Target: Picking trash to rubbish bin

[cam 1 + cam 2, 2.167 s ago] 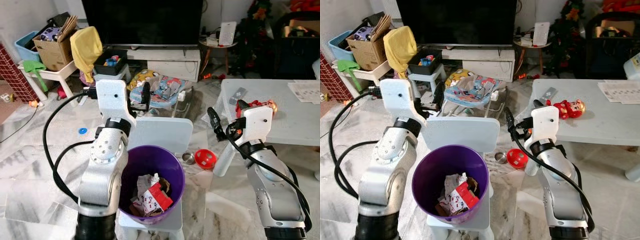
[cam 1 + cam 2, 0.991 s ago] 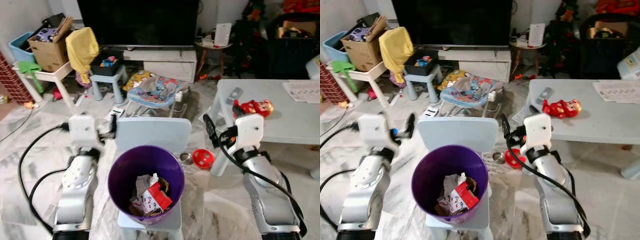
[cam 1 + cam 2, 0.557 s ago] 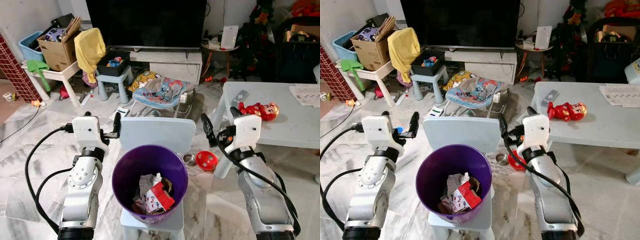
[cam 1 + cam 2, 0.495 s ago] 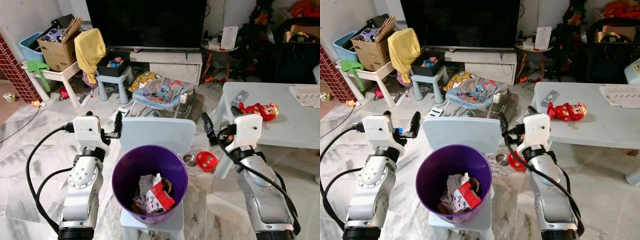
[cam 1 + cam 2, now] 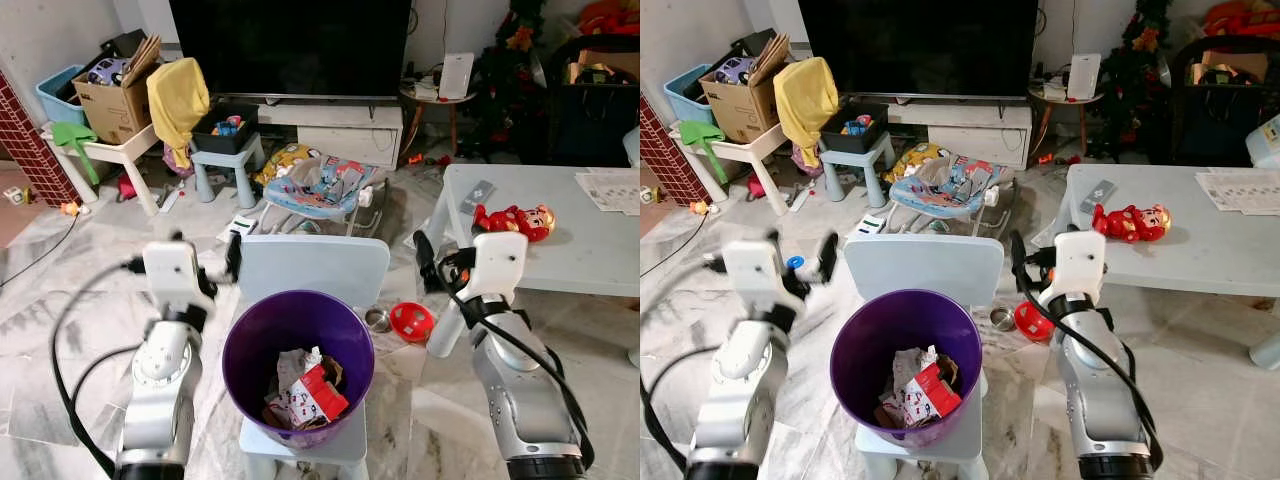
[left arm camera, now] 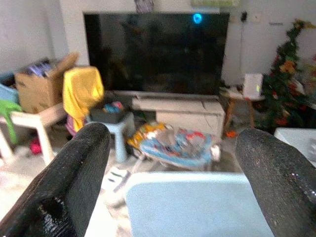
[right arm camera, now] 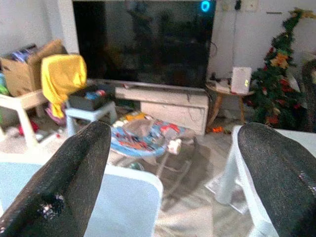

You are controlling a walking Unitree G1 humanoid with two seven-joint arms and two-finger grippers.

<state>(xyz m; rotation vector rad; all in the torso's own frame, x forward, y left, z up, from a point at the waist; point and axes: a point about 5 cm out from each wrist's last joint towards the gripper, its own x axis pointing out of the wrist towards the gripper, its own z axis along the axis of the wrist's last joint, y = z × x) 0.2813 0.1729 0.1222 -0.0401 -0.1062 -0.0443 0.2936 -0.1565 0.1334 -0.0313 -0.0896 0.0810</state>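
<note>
A purple rubbish bin [image 5: 250, 345] stands on the seat of a small pale blue chair [image 5: 313, 268] right in front of me. Crumpled paper and a red-and-white wrapper [image 5: 308, 392] lie in its bottom. My left gripper [image 5: 233, 258] is held up just left of the bin, level with the chair back. In the left wrist view its fingers [image 6: 64, 182] stand wide apart with nothing between them. My right gripper [image 5: 422, 266] is raised to the right of the chair. Its fingers [image 7: 61, 180] are likewise spread and empty.
A grey low table [image 5: 590, 255] on the right holds a red toy [image 5: 515, 220] and a remote [image 5: 478, 190]. On the floor are a red bowl [image 5: 410, 320], a small metal cup [image 5: 377, 318] and a baby bouncer [image 5: 320, 188]. A TV stand, a stool and a cardboard box stand behind.
My left arm has come down from high over the bin to beside the chair back and is blurred now. The right arm has hardly moved. The trash in the bin is unchanged.
</note>
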